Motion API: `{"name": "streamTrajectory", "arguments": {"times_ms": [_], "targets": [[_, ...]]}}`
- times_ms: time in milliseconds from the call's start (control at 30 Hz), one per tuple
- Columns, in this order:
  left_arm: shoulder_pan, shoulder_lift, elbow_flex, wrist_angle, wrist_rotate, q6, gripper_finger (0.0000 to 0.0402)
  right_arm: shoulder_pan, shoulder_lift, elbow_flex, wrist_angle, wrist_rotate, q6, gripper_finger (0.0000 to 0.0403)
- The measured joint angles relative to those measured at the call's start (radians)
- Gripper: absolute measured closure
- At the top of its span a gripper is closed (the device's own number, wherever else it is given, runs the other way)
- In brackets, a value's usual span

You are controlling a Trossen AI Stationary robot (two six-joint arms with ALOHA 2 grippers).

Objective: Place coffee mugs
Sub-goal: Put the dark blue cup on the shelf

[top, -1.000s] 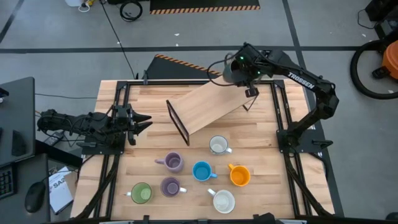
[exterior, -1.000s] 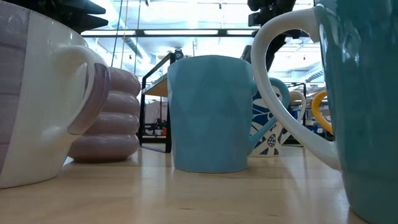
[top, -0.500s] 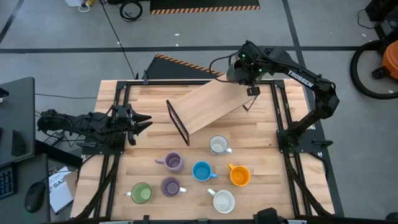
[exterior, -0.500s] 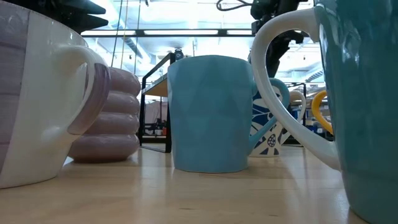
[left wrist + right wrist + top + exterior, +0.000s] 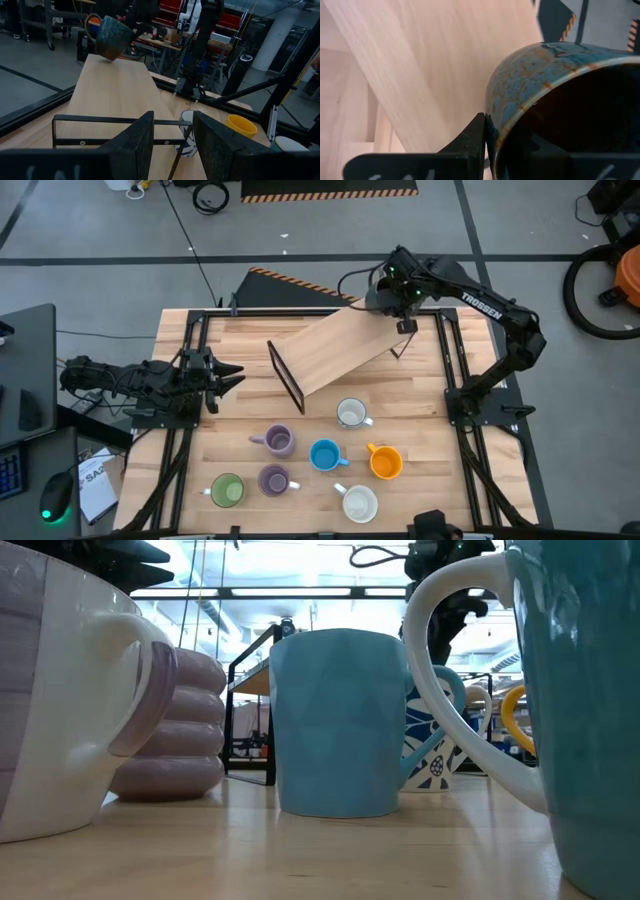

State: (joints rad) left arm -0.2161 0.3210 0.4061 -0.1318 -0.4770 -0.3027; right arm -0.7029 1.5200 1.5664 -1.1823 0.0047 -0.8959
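My right gripper [image 5: 386, 292] is over the far end of a raised, level wooden board [image 5: 340, 350], shut on a dark, blue-brown speckled mug [image 5: 111, 37]. The mug shows tilted in mid-air in the left wrist view, handle [image 5: 90, 24] uppermost. Seven mugs stand on their bases near the table's near edge: white [image 5: 350, 413], purple [image 5: 278, 441], blue [image 5: 324, 455], orange [image 5: 385, 462], green [image 5: 227, 491], purple [image 5: 273, 479] and white [image 5: 359, 503]. My left gripper [image 5: 237, 372] waits open at the table's left edge. My right gripper has the dark mug by its wall at the rim [image 5: 496, 131], one finger [image 5: 476, 135] outside and the other inside the hollow. The mug is lifted clear above the board's far end and sits tilted in the hold.
A black metal frame [image 5: 285, 375] stands at the board's near end, facing the left gripper [image 5: 172, 120]. The board lies aslant across the far half of the table. Bare wood lies between the frame and the standing mugs. Black rails [image 5: 455, 370] run along both table sides.
My right gripper, with the dark mug, has come down a little and shifted slightly to the right over the board's far end. Nothing else has moved.
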Motion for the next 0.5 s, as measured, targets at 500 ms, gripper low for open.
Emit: {"name": "streamTrajectory", "arguments": {"times_ms": [500], "targets": [[0.0, 0.0, 0.0, 0.0, 0.0, -0.001, 0.026, 0.0, -0.002, -0.014, 0.017, 0.031, -0.04, 0.0347]]}}
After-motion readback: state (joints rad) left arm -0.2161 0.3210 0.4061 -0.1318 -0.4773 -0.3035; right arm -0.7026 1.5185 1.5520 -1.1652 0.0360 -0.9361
